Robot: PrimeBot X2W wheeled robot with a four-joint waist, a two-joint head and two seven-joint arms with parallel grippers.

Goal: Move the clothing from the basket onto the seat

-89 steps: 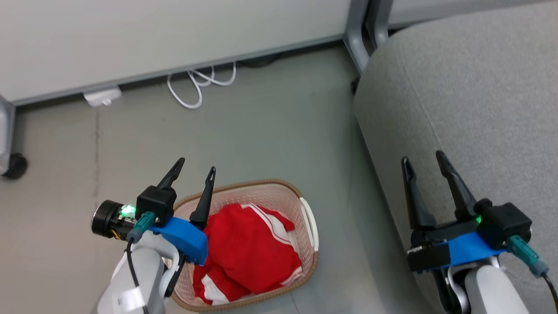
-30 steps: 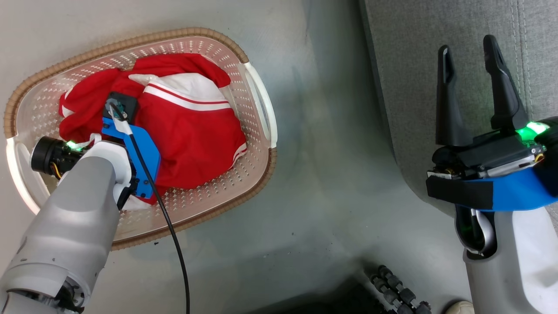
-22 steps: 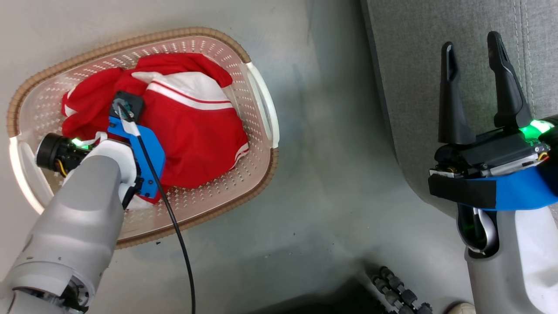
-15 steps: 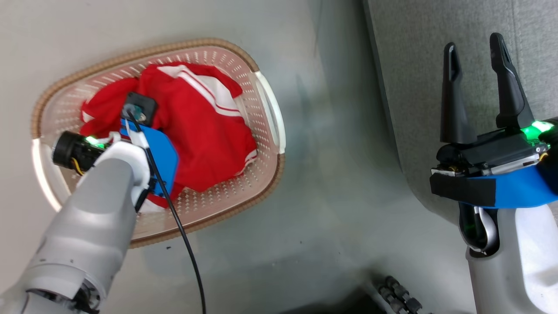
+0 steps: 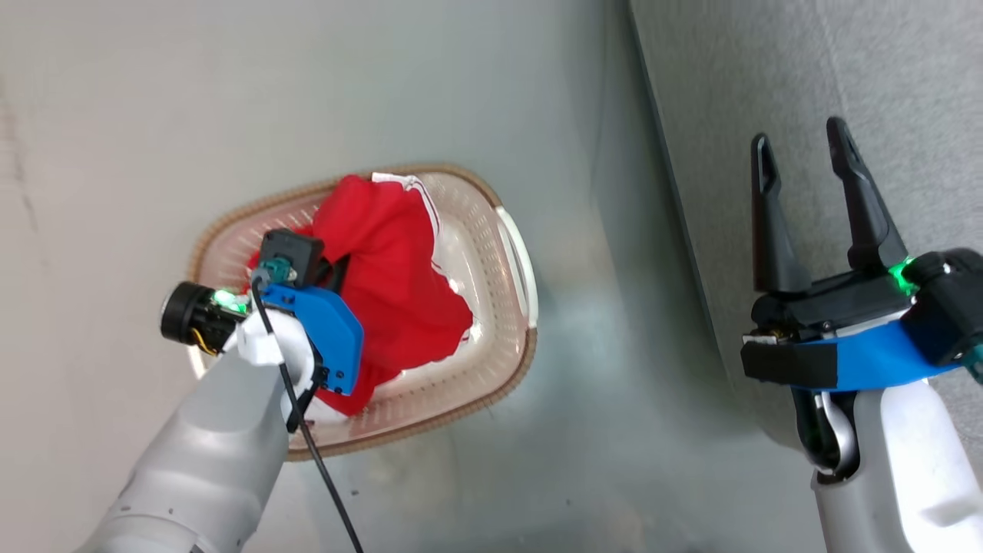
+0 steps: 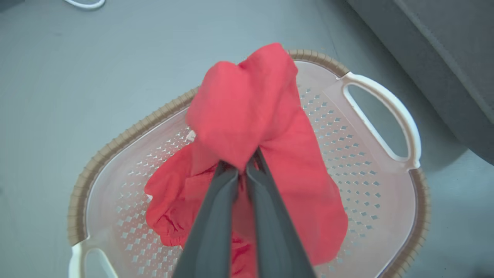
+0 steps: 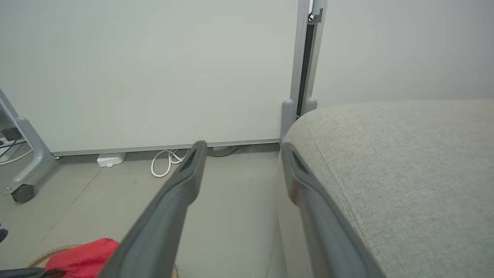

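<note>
**Left gripper lifting red clothing out of the basket**

Since a second ago, the left gripper (image 6: pixel 243 166) has been clamping its fingers together on the clothing (image 5: pixel 392 292) and pulling it upward. The red fabric was lying spread in the basket (image 5: pixel 488 253) back then and is now bunching into a peak. The head camera has been shifting too, so the basket is showing smaller and lower in that view.

The left gripper's two dark fingers are pinching a fold of red cloth between their tips, with almost no gap between them. Fabric is ballooning just past the fingertips and draping down on both sides of them. Its lower part is hanging into the basket directly below the gripper. More red cloth is lying under the fingers, toward the gripper's left. Whether that is a second garment is not clear. A thin white stripe is running along one edge of the raised cloth.

The right gripper (image 5: pixel 799 137) is hovering with its fingers spread wide and nothing between them. The grey seat (image 5: pixel 883 77) is lying to the right of these fingers and partly under them, with its rounded edge passing close to them. The grey floor (image 5: pixel 307 92) is stretching away to their left. Beyond the tips, a white cable (image 7: pixel 164 164) is lying coiled at the foot of a pale wall (image 7: pixel 154 69).
</note>
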